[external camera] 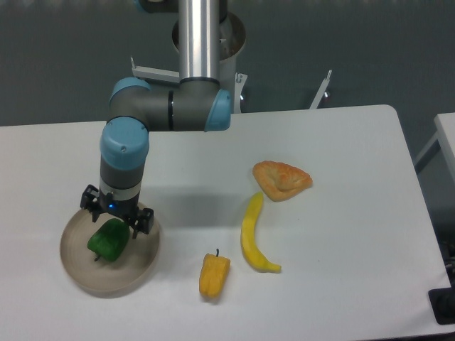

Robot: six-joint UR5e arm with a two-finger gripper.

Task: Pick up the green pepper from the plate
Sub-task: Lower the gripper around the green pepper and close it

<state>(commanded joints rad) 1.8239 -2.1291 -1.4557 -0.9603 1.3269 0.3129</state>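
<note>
I have the gripper (114, 222) lowered straight over the green pepper (108, 240), which lies on the plate (78, 273) at the near left, fingers apart to either side so they can close on it.

Bare table (341, 277) right of yellow pepper (214, 275), banana (252, 238).

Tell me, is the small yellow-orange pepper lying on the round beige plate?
No, the yellow-orange pepper lies on the white table, right of the beige plate.
</note>
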